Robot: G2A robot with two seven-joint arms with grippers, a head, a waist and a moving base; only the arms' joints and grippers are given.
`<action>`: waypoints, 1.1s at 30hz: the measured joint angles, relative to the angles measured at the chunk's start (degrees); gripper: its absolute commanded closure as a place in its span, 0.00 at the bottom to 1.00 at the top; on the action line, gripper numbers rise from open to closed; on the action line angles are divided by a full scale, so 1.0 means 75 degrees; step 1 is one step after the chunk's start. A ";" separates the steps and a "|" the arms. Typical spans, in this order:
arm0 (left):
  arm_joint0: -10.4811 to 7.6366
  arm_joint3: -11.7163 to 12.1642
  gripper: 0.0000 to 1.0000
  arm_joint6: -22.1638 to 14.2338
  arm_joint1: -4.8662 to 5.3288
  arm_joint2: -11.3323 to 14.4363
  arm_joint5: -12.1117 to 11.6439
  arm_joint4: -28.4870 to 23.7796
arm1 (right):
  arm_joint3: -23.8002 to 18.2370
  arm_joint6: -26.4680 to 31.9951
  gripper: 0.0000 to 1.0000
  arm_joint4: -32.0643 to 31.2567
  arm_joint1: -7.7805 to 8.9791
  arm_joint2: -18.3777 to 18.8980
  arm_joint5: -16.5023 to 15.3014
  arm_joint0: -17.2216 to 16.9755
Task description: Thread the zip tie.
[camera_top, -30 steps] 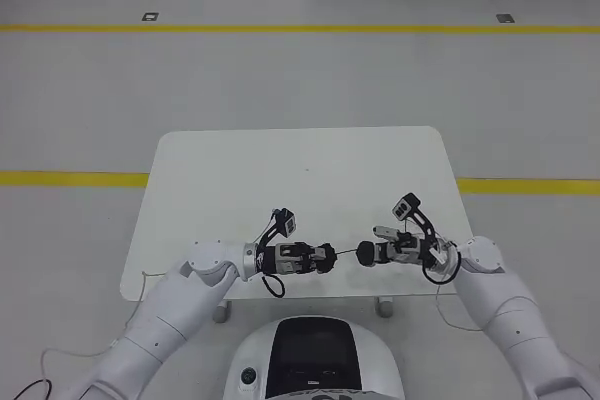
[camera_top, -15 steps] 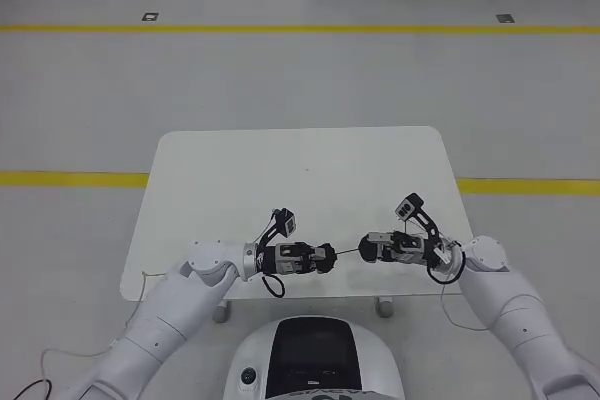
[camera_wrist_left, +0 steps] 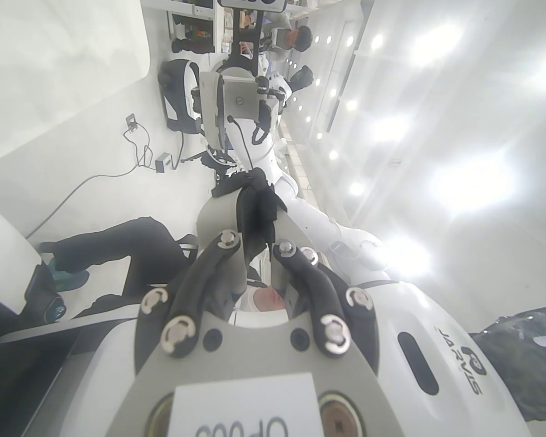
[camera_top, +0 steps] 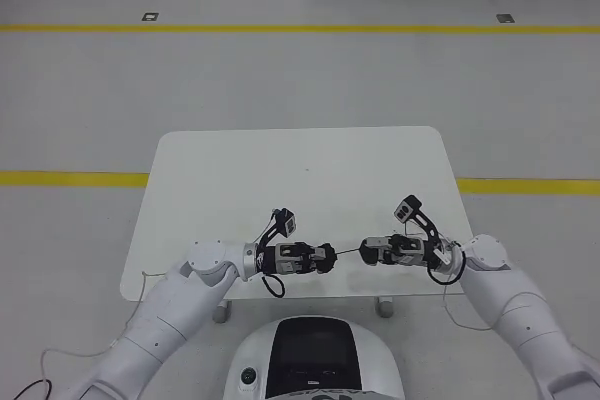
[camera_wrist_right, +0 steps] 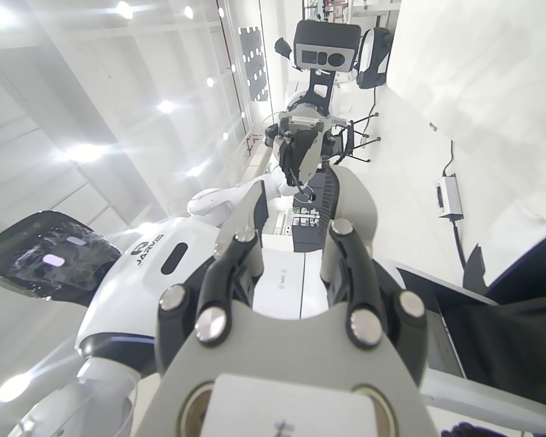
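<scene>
Both arms face each other over the front part of the white table [camera_top: 300,170]. My left gripper [camera_top: 330,256] is shut on a thin black zip tie [camera_top: 347,250], whose strap runs across the small gap toward my right gripper [camera_top: 364,252]. In the left wrist view the fingers [camera_wrist_left: 227,241] stand close together around a dark, blurred piece of the tie [camera_wrist_left: 255,215]. The right wrist view shows my right gripper [camera_wrist_right: 291,211] partly open and closing. Beyond it is the left gripper [camera_wrist_right: 300,147], with the black strap [camera_wrist_right: 292,168] curving out of it.
The grippers hang just inside the table's front edge [camera_top: 280,292]. The tabletop behind them is bare. Grey floor with a yellow line [camera_top: 60,178] surrounds the table.
My right gripper has drawn back slightly to the right, away from the left one. The left arm has kept still with the tie.
</scene>
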 measured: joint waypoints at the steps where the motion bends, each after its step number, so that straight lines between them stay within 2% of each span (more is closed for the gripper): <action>1: 0.0000 0.0000 1.00 0.0000 0.0000 0.0000 0.0000 0.0000 | -0.0006 0.0000 0.83 0.0008 0.0008 -0.0007 0.0000 -0.0003; 4: 0.0000 0.0000 1.00 0.0000 0.0000 0.0000 0.0000 0.0000 | -0.0031 0.0000 0.94 0.0013 0.0034 -0.0027 0.0000 -0.0013; 8: 0.0000 0.0000 1.00 0.0000 0.0000 0.0000 0.0000 0.0000 | -0.0032 0.0000 0.98 0.0044 0.0057 -0.0030 0.0000 -0.0022; 12: 0.0000 0.0000 1.00 0.0000 0.0000 0.0000 0.0000 0.0000 | -0.0036 0.0000 0.98 0.0054 0.0064 -0.0013 0.0000 -0.0030; 18: 0.0000 0.0000 1.00 0.0000 0.0000 0.0000 0.0000 0.0000 | -0.0040 0.0000 0.89 0.0071 0.0066 -0.0022 0.0000 -0.0029; 25: 0.0000 0.0000 1.00 0.0000 0.0000 0.0000 0.0000 0.0000 | 0.0026 0.0000 0.94 0.0137 0.0054 0.0009 0.0000 -0.0001; 33: 0.0000 0.0000 1.00 0.0000 0.0000 0.0000 0.0000 0.0000 | 0.0084 0.0000 0.90 0.0181 0.0031 0.0011 0.0000 0.0026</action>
